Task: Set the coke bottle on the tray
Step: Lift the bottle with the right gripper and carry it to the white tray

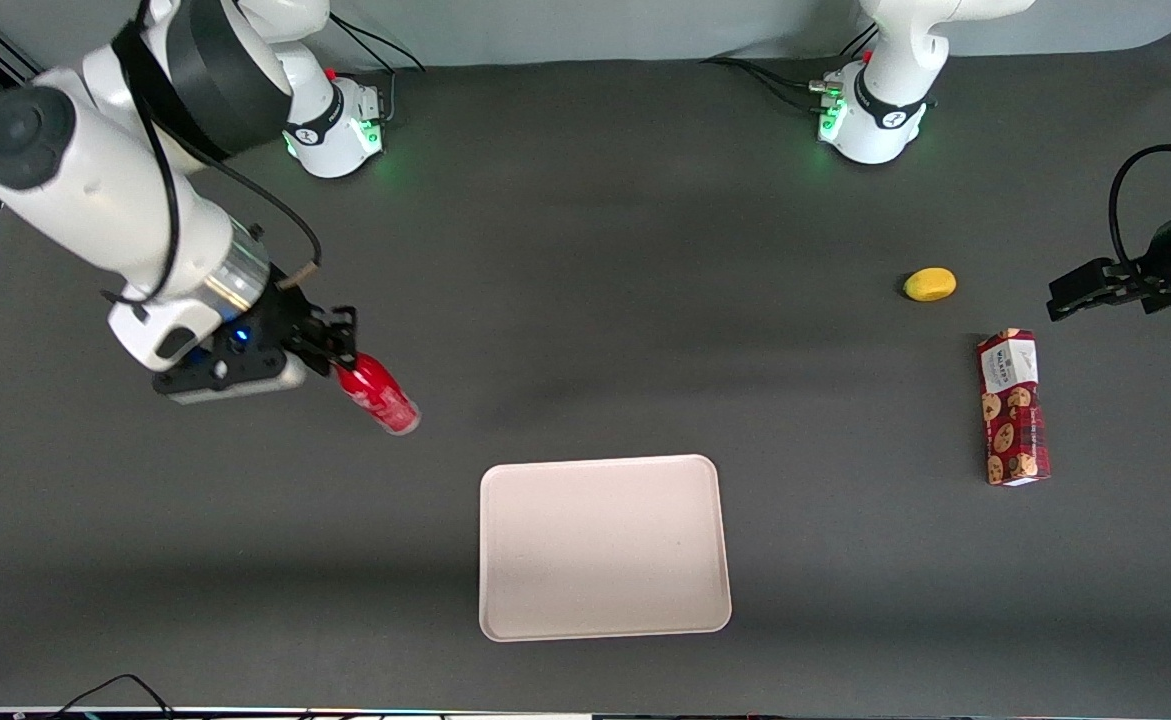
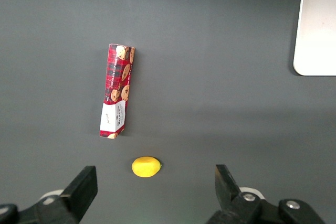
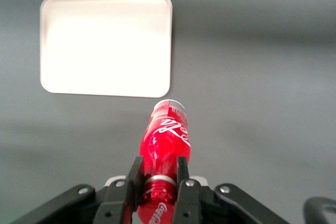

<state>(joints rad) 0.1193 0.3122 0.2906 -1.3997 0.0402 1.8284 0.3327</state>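
Note:
My right gripper (image 1: 337, 352) is shut on the neck of the coke bottle (image 1: 378, 394), a slim red bottle with white script. It holds the bottle tilted above the table, base pointing toward the tray. In the right wrist view the gripper (image 3: 159, 174) clamps the bottle (image 3: 167, 140) just above its red cap, a finger on each side. The pale cream-pink tray (image 1: 605, 545) lies flat near the table's front edge, nearer the front camera than the bottle and apart from it. It also shows in the right wrist view (image 3: 107, 45).
A red patterned cookie box (image 1: 1013, 408) and a yellow lemon-like object (image 1: 930, 284) lie toward the parked arm's end of the table; both show in the left wrist view, box (image 2: 116, 90) and yellow object (image 2: 146, 167). Robot bases stand at the table's back edge.

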